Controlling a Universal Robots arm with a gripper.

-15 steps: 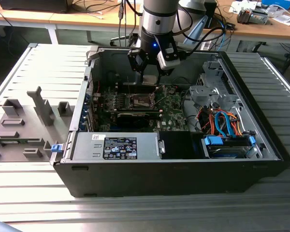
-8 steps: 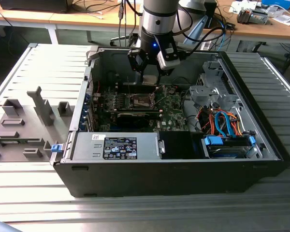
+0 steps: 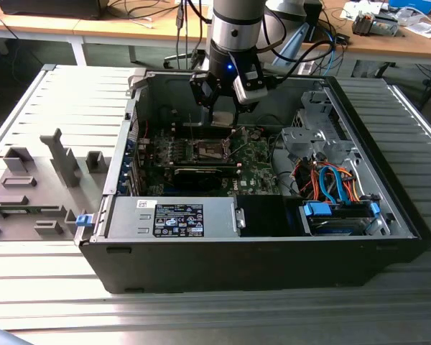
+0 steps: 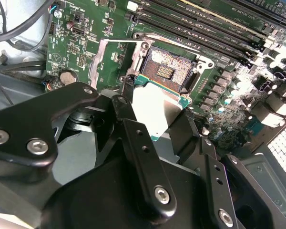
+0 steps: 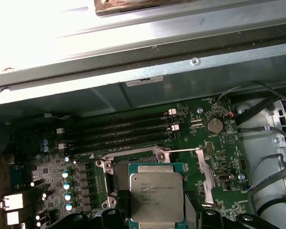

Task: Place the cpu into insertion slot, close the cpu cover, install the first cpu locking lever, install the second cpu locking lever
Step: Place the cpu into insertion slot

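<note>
My gripper (image 3: 223,108) hangs inside the open computer case, shut on the cpu (image 5: 157,198), a flat square chip with a dull silver top and a green edge. In both wrist views a black finger (image 4: 125,102) presses on each side of the chip. The cpu (image 4: 158,109) hovers just above the insertion slot (image 4: 168,71), a square socket with a dark contact field and a silver rim on the green board. The chip overlaps the slot's near edge and is apart from it. The silver cpu cover (image 5: 205,179) stands swung open beside the slot (image 5: 133,160), with a thin wire lever (image 5: 181,151) raised.
Long black memory slots (image 5: 128,131) run beside the socket. The case's metal wall (image 5: 181,71) rises close behind. In the exterior view a power supply (image 3: 176,215) and a drive bay with orange and blue cables (image 3: 330,183) fill the front. A grey fixture plate (image 3: 36,187) lies at the exterior view's left.
</note>
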